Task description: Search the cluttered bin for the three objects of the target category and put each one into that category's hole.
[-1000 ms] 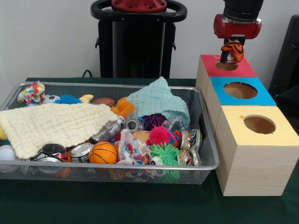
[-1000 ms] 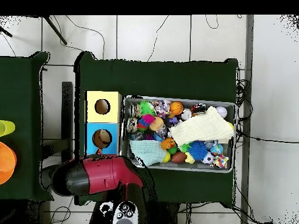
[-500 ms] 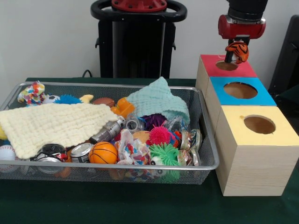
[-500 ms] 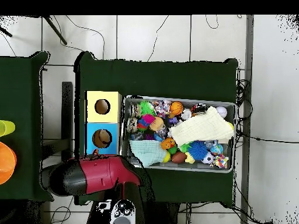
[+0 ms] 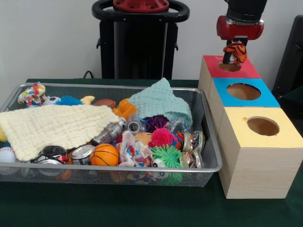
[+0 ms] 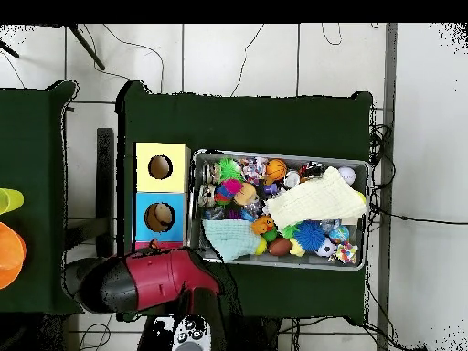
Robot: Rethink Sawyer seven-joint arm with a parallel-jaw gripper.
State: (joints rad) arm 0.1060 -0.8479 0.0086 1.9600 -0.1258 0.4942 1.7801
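- Right now the wire bin (image 5: 203, 137) sits on the green counter (image 5: 142, 208), packed with balls, cans and spiky toys under a yellow cloth (image 5: 57, 125) and a teal cloth (image 5: 161, 101).
- Beside the bin stand three wooden boxes in a row: the yellow-topped box (image 5: 262, 142) nearest the camera, the blue-topped box (image 5: 244, 92) in the middle, the red-topped box (image 5: 229, 68) farthest back, each with a round hole.
- Over the last second my arm (image 6: 151, 279) lifted a little and drifted off to one side, then came back lower, so the toy is above the red hole again.
- My hand (image 5: 234, 52) is clamped on a small orange-and-black striped toy (image 5: 236, 49), which hangs just over the red box's hole, not yet inside.
- I judge that this is the delivery step for one target object; letting go should drop it in, if it is centred over the opening.
- More targets may still lie buried in the bin; I cannot tell how many.
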